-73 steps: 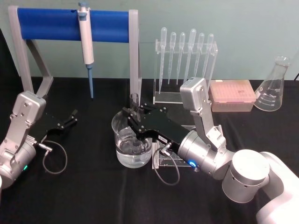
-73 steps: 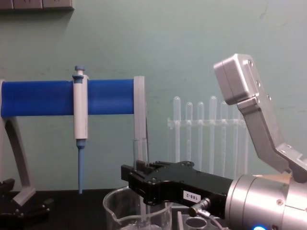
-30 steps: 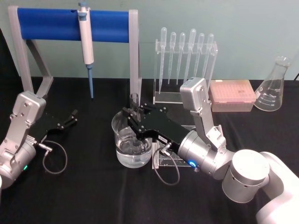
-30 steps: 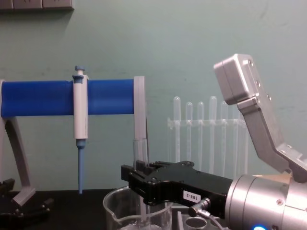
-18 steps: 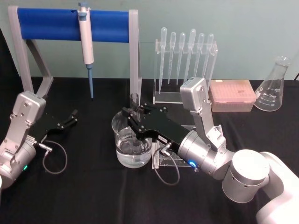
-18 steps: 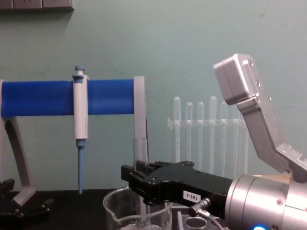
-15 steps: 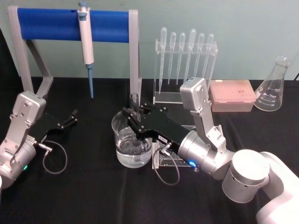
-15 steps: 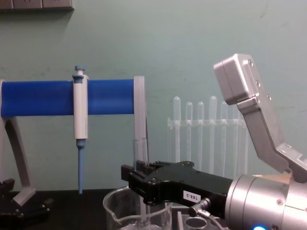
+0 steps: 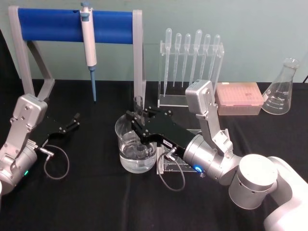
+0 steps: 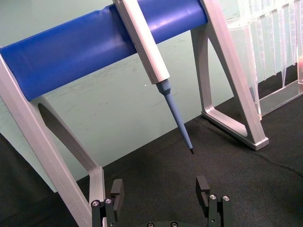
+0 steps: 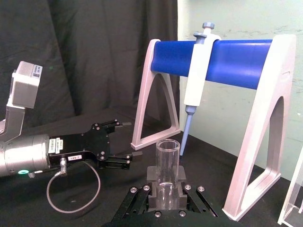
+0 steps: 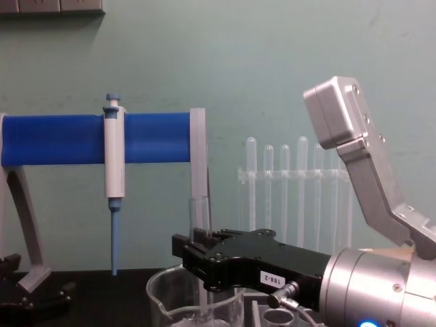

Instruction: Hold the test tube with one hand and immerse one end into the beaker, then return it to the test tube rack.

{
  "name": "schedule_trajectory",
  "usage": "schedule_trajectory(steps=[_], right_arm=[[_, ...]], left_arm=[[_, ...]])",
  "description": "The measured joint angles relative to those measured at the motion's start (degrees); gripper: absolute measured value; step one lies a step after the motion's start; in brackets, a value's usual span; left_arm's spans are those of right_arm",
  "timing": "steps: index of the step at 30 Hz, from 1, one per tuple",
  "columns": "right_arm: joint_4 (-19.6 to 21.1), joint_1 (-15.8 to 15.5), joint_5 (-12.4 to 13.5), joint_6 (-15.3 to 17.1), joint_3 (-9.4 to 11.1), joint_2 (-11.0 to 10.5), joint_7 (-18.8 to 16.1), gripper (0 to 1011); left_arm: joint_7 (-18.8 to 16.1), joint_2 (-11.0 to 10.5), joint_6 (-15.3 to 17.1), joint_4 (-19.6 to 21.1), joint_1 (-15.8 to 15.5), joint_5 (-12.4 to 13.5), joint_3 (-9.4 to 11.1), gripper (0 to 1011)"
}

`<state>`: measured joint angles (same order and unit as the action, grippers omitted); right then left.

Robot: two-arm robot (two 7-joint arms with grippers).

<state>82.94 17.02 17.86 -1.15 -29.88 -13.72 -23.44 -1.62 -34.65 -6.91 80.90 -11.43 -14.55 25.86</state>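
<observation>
The test tube (image 9: 138, 103) stands upright, and my right gripper (image 9: 138, 125) is shut on its middle. Its lower end dips into the water in the beaker (image 9: 121, 131) at the table's middle. In the chest view the test tube (image 12: 198, 212) rises above the right gripper (image 12: 198, 257), just behind the beaker's rim (image 12: 159, 291). The right wrist view looks at the open top of the test tube (image 11: 167, 163) between the fingers of the right gripper (image 11: 164, 189). My left gripper (image 9: 73, 121) rests open on the table at the left, with nothing between its fingers (image 10: 117, 188).
A blue-and-white pipettor (image 9: 88, 45) hangs on the blue-barred stand (image 9: 53, 25) at the back left. A rack of plastic pipettes (image 9: 191, 57), a pink tip box (image 9: 239, 97) and a conical flask (image 9: 281, 89) stand at the back right. A clear rack (image 9: 165, 166) sits by the beaker.
</observation>
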Motion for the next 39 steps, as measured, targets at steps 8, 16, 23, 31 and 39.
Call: schedule_trajectory(steps=[8,16,23,31,39], right_arm=[[0.0,0.0,0.0,0.0,0.0,0.0,0.0,226],[0.0,0.0,0.0,0.0,0.0,0.0,0.0,225],[0.0,0.0,0.0,0.0,0.0,0.0,0.0,225],[0.0,0.0,0.0,0.0,0.0,0.0,0.0,225],[0.0,0.0,0.0,0.0,0.0,0.0,0.0,225]], left_arm=[[0.0,0.0,0.0,0.0,0.0,0.0,0.0,1000],[0.0,0.0,0.0,0.0,0.0,0.0,0.0,1000],[0.0,0.0,0.0,0.0,0.0,0.0,0.0,1000],[0.0,0.0,0.0,0.0,0.0,0.0,0.0,1000],[0.0,0.0,0.0,0.0,0.0,0.0,0.0,1000]])
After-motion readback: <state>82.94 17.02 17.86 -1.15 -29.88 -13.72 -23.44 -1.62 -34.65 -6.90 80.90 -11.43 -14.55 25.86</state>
